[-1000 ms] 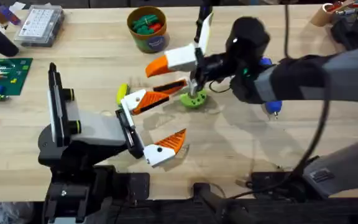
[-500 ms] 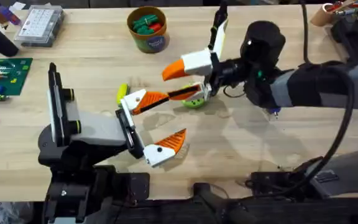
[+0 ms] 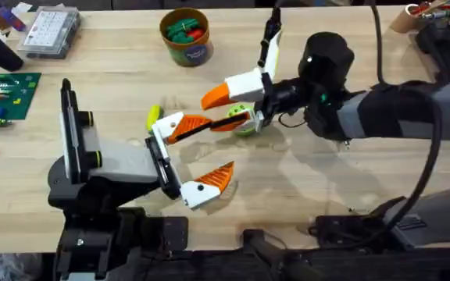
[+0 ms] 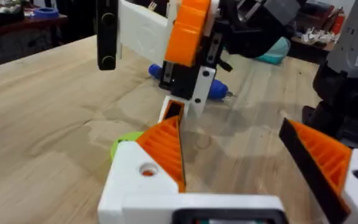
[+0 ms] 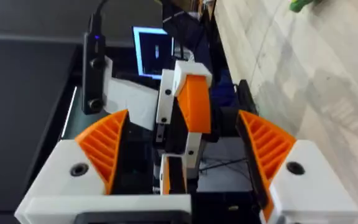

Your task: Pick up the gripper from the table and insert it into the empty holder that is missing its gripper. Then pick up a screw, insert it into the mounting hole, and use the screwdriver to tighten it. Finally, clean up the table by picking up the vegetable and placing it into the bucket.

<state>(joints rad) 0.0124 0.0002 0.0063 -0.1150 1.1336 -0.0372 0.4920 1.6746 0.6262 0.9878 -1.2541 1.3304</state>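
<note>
Fingers of the right gripper (image 3: 229, 108) are held apart, close by the green vegetable (image 3: 244, 129). Those of the left gripper (image 3: 196, 154) are spread wide over the table (image 3: 326, 195).

Overhead looking down, both wrist views close, perhaps sharing tabletop (image 3: 116, 70)

My right arm reaches across mid-table, its right gripper (image 3: 237, 109) rolled sideways, fingers spread apart. My left arm lies low; left gripper (image 3: 201, 160) is spread wide too.
</note>
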